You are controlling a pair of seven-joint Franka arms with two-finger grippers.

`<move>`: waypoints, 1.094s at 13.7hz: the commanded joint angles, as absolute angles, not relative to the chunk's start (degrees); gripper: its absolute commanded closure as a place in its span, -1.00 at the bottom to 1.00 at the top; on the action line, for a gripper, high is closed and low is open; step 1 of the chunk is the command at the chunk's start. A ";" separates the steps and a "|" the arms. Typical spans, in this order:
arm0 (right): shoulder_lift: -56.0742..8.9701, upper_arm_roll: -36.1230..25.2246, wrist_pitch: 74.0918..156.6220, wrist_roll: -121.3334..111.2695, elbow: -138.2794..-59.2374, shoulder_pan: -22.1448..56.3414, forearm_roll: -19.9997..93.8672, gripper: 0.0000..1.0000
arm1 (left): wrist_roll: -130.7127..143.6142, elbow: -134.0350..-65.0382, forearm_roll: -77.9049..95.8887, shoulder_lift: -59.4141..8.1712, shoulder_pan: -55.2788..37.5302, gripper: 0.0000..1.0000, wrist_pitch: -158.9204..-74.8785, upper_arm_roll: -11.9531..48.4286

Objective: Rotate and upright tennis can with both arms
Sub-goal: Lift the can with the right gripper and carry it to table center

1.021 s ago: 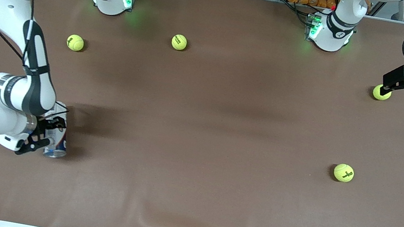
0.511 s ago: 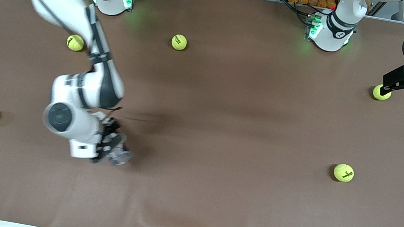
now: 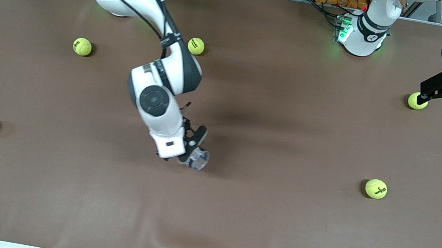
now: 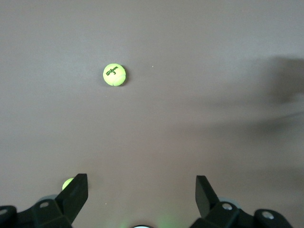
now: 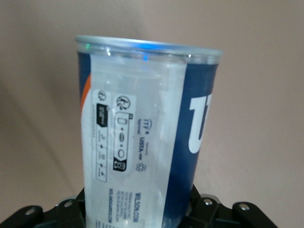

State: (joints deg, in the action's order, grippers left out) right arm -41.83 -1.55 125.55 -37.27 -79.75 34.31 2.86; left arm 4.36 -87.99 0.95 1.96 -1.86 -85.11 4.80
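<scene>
I've got the tennis can [image 3: 198,159] clamped in the right tool [image 3: 193,146], and it has swung in from the right arm's end of the desk [image 3: 258,221] to hang over the middle. In the right wrist view the can [image 5: 145,137] fills the frame, silvery rim pointing away from the fingers. The left tool [image 3: 431,90] waits spread wide and empty near a tennis ball [image 3: 417,100] at its own end. I judge this brings the can within both arms' reach, ready for the rotation.
</scene>
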 commanded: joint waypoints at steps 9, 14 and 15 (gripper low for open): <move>-49.48 -2.46 132.45 -36.83 -77.08 45.26 -19.33 -0.47 | 3.60 -87.36 1.14 1.49 -1.93 -1.00 -84.73 5.18; -49.92 -2.46 132.45 -36.91 -77.52 45.35 -20.30 -1.00 | 4.04 -87.28 1.14 1.49 -2.29 -1.00 -84.64 5.27; -49.92 -2.46 132.45 -37.00 -77.52 45.35 -20.39 -1.00 | 3.96 -87.28 1.14 1.76 -2.20 -1.00 -84.55 5.27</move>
